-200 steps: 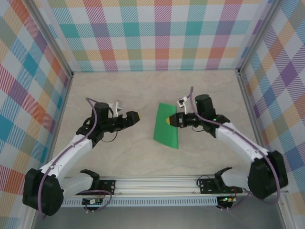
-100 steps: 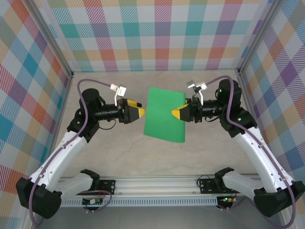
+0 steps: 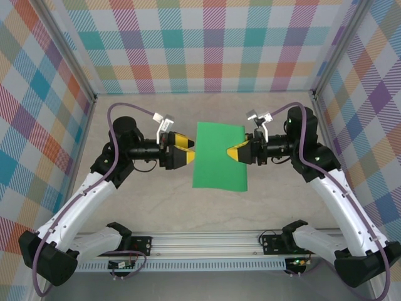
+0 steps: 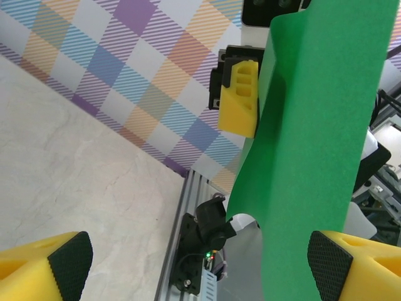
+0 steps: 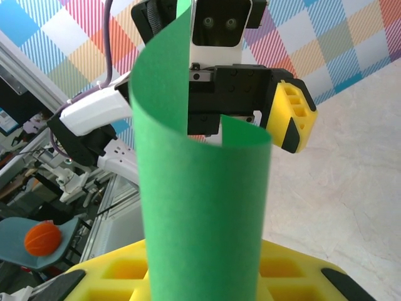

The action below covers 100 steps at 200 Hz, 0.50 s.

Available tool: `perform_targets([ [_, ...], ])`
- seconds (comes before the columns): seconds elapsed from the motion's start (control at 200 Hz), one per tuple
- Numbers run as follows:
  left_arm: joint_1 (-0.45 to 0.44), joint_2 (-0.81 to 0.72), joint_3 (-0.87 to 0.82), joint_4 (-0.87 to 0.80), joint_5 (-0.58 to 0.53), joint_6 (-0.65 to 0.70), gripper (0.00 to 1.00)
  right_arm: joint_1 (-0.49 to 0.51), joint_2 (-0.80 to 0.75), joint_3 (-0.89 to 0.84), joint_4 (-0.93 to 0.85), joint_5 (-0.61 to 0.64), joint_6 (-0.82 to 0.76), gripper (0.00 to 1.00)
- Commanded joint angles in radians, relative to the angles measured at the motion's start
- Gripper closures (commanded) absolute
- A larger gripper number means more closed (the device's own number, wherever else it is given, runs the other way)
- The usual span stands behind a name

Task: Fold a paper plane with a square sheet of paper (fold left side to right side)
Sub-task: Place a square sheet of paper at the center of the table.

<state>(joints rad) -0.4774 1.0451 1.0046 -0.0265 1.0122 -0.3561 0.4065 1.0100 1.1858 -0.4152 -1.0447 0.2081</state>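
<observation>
The square sheet of paper is bright green and hangs in the air above the table, curled into a loose curve. My right gripper is shut on its right edge; in the right wrist view the sheet rises out of the jaws. My left gripper faces it from the left, wide open. In the left wrist view the sheet hangs close to the right-hand pad, while the other pad stands far off. I cannot tell whether the paper touches a pad.
The marbled table lies below both arms. An aluminium rail with both arm bases runs along the near edge. Checkered walls close in the back and both sides.
The right gripper lifted the sheet higher above the table and turned it broadside. Both arms rose. The left gripper moved right up to the sheet's left edge, its jaws narrowing slightly.
</observation>
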Motion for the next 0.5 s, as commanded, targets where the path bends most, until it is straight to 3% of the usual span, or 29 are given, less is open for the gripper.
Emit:
perform_targets([
  [0.0,-0.006,-0.018,0.034,-0.028,0.008,0.047,0.08,-0.015,-0.030,0.027,-0.063,0.007,-0.069,0.73],
  [0.2,-0.006,-0.028,0.052,-0.052,0.000,0.073,0.09,-0.047,-0.051,0.034,-0.096,0.027,-0.091,0.74],
  [0.495,-0.028,-0.014,0.051,-0.006,0.018,0.045,0.08,-0.046,-0.005,0.026,-0.005,-0.039,-0.007,0.73],
])
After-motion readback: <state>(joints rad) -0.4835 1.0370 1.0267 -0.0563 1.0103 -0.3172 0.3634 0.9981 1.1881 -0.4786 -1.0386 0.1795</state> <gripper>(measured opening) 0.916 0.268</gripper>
